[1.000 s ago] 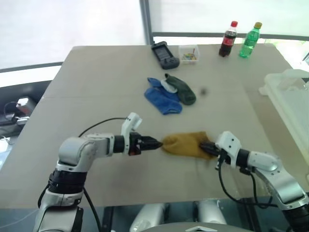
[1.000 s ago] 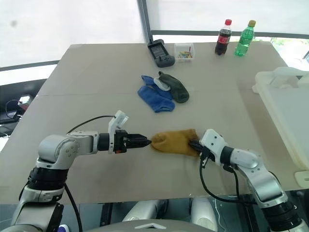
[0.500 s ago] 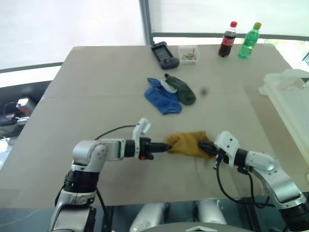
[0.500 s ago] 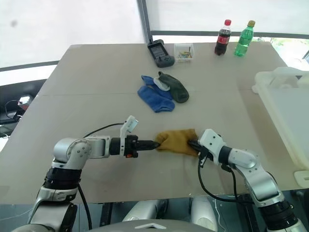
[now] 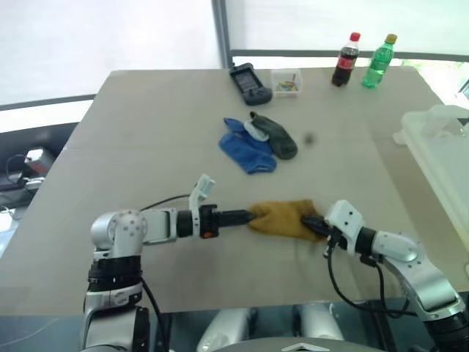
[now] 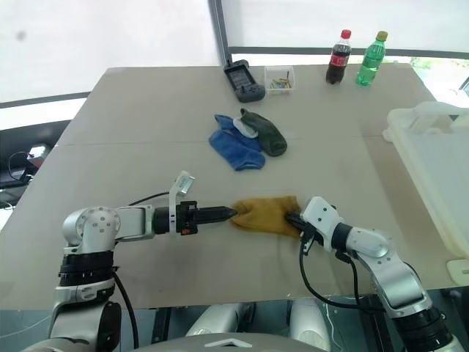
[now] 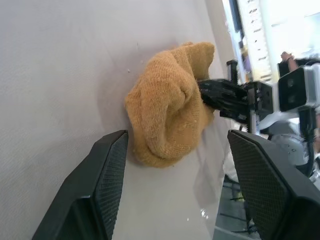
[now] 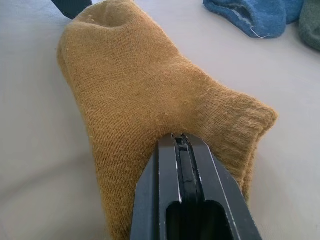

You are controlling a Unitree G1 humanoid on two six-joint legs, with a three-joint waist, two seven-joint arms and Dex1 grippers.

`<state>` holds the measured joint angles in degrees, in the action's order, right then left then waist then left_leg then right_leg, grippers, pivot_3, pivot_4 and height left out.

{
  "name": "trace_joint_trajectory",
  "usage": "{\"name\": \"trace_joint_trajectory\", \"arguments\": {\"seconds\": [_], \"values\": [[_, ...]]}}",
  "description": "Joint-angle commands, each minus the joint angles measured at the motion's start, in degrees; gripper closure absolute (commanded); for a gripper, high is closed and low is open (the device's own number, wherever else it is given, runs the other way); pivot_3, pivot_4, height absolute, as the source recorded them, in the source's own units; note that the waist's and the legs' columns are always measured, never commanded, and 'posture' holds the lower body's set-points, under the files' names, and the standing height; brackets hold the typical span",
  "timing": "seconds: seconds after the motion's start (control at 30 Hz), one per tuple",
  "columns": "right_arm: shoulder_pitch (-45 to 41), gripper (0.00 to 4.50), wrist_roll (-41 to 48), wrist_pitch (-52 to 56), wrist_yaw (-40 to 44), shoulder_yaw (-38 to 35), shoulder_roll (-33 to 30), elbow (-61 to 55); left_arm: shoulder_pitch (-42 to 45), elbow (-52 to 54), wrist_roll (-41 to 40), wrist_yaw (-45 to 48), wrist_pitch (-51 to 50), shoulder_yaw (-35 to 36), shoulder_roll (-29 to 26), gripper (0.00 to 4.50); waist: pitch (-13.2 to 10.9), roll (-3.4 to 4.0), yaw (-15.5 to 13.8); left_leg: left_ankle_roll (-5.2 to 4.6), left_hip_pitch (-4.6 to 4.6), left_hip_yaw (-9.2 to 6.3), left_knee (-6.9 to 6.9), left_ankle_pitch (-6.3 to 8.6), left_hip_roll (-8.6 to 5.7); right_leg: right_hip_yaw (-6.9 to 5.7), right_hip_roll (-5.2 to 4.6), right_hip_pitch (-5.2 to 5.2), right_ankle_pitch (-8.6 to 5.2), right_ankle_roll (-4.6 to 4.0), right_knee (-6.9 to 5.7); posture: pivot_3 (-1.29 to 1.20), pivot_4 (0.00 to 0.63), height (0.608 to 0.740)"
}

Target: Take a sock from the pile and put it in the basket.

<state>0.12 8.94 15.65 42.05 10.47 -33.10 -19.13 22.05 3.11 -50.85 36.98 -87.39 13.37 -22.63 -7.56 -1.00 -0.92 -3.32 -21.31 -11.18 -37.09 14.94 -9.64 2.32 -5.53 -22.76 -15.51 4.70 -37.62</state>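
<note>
A mustard-yellow sock [image 5: 284, 218] lies bunched on the table near the front, apart from the pile [image 5: 256, 145] of blue and dark green-grey socks farther back. My left gripper [image 5: 246, 215] points level at the sock's left end. Its fingers [image 7: 100, 190] stand open, with the sock [image 7: 167, 117] just ahead between their tips. My right gripper [image 5: 311, 222] is at the sock's right end, its fingers [image 8: 180, 165] shut on the sock's fabric near the cuff. The translucent whitish basket [image 5: 447, 158] stands at the table's right edge.
At the back of the table are a dark handset [image 5: 250, 83], a small clear box of coloured bits [image 5: 286, 81], a cola bottle [image 5: 346, 59] and a green bottle [image 5: 379, 61]. Bare tabletop lies between the sock and the basket.
My left gripper, part open at the sock's left end half a second ago, has rolled and opened wider. The sock and the right gripper have stayed in place.
</note>
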Motion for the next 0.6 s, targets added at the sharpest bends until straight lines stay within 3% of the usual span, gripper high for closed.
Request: {"name": "trace_joint_trajectory", "arguments": {"seconds": [0.03,0.17,0.33,0.6], "values": [[0.27,4.5,-0.17,0.58,0.03,0.3,0.23,-0.4,1.43,-2.19,-1.31,-1.34,-1.9,0.43,3.29,1.09,0.01,-0.02,-0.07,0.0,0.0,0.0,0.0,0.0,0.0,0.0,0.0,0.0,0.0,0.0,0.0,0.0,0.15,0.74],[0.58,4.5,-0.41,0.78,0.06,0.46,0.16,-1.12,3.87,-4.09,-4.71,-0.46,-4.6,2.1,5.42,1.09,0.01,-0.03,0.0,0.0,0.0,0.0,-0.04,0.0,0.0,0.0,0.0,0.01,0.0,0.0,-0.03,0.0,0.15,0.74],[1.37,4.5,-0.49,1.06,-0.24,-0.09,0.02,-2.15,5.86,-4.44,-14.17,-0.18,-5.11,1.51,2.56,1.09,0.01,-0.02,0.08,0.01,0.0,-0.01,-0.03,0.0,0.01,0.01,0.0,-0.01,0.0,0.0,-0.03,0.0,0.15,0.74],[2.22,4.5,-0.32,2.01,-1.29,-0.69,0.08,-4.08,9.03,-7.36,-17.04,-3.05,-5.11,-0.4,4.73,1.09,0.01,-0.03,0.01,0.01,0.0,-0.02,-0.05,0.01,-0.01,0.01,0.0,0.0,0.0,0.0,-0.02,0.0,0.15,0.74]]}}
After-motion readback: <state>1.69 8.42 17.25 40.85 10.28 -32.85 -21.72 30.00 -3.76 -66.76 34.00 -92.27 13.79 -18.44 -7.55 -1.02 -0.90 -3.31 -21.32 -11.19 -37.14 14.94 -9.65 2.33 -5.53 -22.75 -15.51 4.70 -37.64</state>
